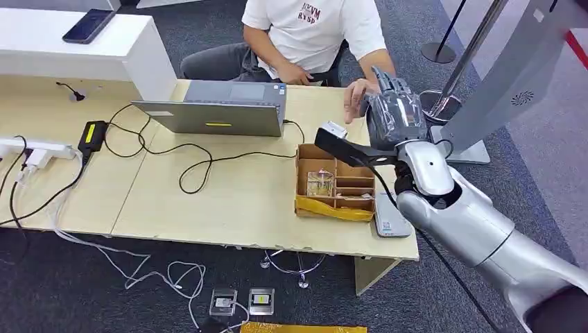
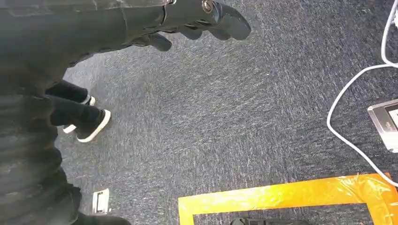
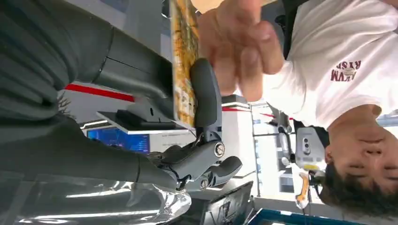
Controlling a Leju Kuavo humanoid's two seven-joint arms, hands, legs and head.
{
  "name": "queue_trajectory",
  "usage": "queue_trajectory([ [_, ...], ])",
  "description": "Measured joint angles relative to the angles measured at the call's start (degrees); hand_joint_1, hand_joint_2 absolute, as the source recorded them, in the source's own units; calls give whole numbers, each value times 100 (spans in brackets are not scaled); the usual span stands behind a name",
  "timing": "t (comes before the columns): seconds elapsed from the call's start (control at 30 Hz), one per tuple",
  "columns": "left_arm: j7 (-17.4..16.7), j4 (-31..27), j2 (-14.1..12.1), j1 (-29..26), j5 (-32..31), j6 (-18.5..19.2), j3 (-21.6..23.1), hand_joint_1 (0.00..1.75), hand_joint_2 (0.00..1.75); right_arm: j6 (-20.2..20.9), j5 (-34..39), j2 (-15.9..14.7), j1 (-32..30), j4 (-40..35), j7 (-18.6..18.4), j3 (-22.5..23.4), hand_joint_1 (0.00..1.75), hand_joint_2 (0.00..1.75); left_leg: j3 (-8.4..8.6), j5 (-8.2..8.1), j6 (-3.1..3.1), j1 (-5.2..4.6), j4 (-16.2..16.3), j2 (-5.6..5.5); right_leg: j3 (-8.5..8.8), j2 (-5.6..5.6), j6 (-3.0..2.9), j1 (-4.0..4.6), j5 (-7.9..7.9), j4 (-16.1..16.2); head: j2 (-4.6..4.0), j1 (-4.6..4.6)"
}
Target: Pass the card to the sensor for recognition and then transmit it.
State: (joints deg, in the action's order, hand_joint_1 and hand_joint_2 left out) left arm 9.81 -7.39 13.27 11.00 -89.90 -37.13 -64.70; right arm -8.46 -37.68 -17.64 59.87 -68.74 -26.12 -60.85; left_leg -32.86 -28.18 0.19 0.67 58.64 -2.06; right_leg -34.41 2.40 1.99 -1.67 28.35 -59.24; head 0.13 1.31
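Card [image 3: 184, 61] first: I have it pinched edge-on in my right hand [image 1: 394, 114], thumb on one face and a dark finger [image 3: 205, 93] laid along the other, as the right wrist view shows it. It looks thin and flat, with a printed yellowish face. I judge it light and fairly stiff but able to flex, and slick enough to slide out of a loose pinch. A firm hold near one end, leaving the far end free, seems the sensible grip, since someone else needs room to take it.

Going left to right across the table [image 1: 208, 201]: a power brick [image 1: 91, 133] and its black cable [image 1: 187, 170] lie at the left, then an open laptop [image 1: 222, 111], then a small cardboard organiser [image 1: 333, 184] with compartments, and a flat grey reader [image 1: 390, 220] at the table's edge beside it, which I take to be the sensor. My right hand is raised above and beyond that box, toward the seated person [image 1: 312, 35]. The person's hand [image 3: 239, 51] is right at the card's free end in the right wrist view; whether their fingers have closed on it I cannot tell, as they are blurred.

My left hand [image 2: 197, 23] hangs by my side over the carpet [image 2: 234, 112], fingers loosely curled and apart, holding nothing.

I would not loosen the pinch until the other hand clearly has the card.
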Motion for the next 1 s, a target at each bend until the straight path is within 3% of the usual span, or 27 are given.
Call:
queue_trajectory([
  [0.5, 46, 0, -4, -4, 33, -13, -57, 0, 175, -90, 164, -59, -104, 4, 68, 4, 175, 175, 1, 0, 0, 0, 0, 0, -1, 0, 0, 0, 0, 1, 0, 0],
  [0.67, 125, 0, -9, -22, 33, -39, -181, 0, 175, -387, 232, -308, -317, -6, -103, 92, 175, 175, 3, 0, 0, -1, 1, -3, 0, -2, 0, 0, 0, 4, -2, 0],
  [0.77, 131, 0, -18, -43, 9, -44, -251, 0, 175, -551, 225, -612, -538, -83, -249, 218, 175, 175, 2, -1, 1, -1, 1, -2, 4, -2, 1, 0, 0, 10, -2, 0],
  [1.0, 131, 24, -44, -66, 2, -44, -373, 0, 175, -610, 280, -1051, -887, -221, -310, 439, 175, 175, 3, -2, 0, -1, 1, 0, 4, -1, 1, 0, -1, 10, -2, -2],
])
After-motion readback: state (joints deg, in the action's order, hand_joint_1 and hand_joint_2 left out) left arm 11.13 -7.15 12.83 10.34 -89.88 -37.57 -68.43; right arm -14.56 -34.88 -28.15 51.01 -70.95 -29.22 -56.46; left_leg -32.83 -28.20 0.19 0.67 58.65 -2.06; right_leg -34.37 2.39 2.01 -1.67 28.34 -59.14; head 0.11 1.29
